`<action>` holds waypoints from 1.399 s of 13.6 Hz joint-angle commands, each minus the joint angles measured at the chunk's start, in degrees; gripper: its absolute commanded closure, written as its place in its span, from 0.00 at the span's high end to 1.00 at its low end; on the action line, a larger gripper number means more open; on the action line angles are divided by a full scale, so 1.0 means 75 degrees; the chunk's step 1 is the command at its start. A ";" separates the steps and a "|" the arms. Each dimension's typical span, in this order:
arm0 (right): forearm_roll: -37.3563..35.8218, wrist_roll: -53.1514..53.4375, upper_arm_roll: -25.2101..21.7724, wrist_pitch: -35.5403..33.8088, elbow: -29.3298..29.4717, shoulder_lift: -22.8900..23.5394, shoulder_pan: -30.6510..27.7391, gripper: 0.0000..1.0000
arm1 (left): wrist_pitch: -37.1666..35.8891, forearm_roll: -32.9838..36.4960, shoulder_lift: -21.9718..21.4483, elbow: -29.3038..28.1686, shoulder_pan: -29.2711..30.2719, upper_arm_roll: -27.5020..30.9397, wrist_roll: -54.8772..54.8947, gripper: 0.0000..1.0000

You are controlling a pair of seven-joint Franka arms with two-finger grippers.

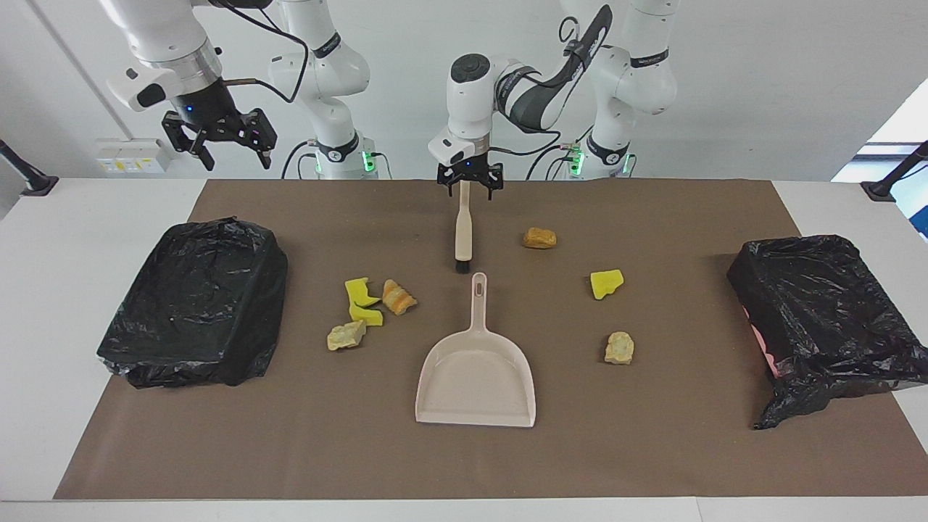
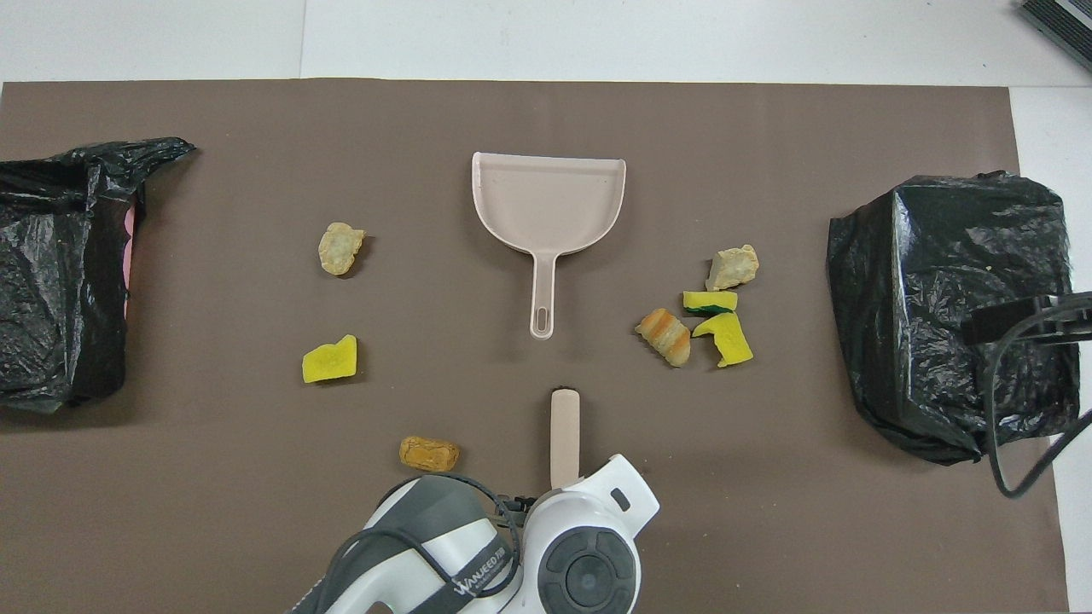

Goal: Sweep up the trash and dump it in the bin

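Note:
The beige brush point(image 1: 462, 232) point(image 2: 565, 426) lies mid-table, bristles toward the beige dustpan point(image 1: 475, 377) point(image 2: 548, 205). My left gripper point(image 1: 469, 191) is above the brush's handle end, open, not yet around the handle; in the overhead view the arm hides that end. Trash chunks lie around: a tan one point(image 1: 539, 238), a yellow one point(image 1: 606, 283), a pale one point(image 1: 619, 348), and a cluster point(image 1: 370, 308) point(image 2: 704, 315) toward the right arm's end. My right gripper point(image 1: 217, 138) hangs open high above the bin at its own end.
Two bins lined with black bags stand on the brown mat, one point(image 1: 196, 301) point(image 2: 947, 307) at the right arm's end and one point(image 1: 819, 312) point(image 2: 60, 273) at the left arm's end. The right arm's cable point(image 2: 1015, 426) hangs over its bin in the overhead view.

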 commanded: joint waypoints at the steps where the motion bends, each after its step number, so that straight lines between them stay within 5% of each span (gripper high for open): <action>1: 0.0129 0.0148 0.0048 0.0011 -0.0174 -0.0159 -0.0044 1.00 | 0.0373 -0.0002 -0.0105 -0.0435 -0.0397 0.0143 -0.0085 1.00; 6: 0.0129 0.0136 0.0048 0.0011 -0.0174 -0.0159 -0.0044 1.00 | 0.0315 -0.0002 0.0165 -0.0493 -0.0585 0.0143 0.0009 0.94; 9: 0.0129 0.0125 0.0048 -0.0024 -0.0150 -0.0147 -0.0067 1.00 | 0.0163 -0.0061 0.0142 -0.0493 -0.0585 0.0143 0.0032 0.61; 12: 0.0129 0.0078 0.0048 -0.0001 -0.0103 -0.0124 -0.0091 1.00 | -0.0094 -0.0108 0.0072 -0.0482 -0.0550 0.0143 0.0044 0.03; 19: 0.0129 0.0990 0.0527 0.0444 -0.0127 -0.0054 -0.0032 1.00 | -0.2212 -0.0131 -0.0818 -0.0505 0.0000 0.0166 0.0569 0.00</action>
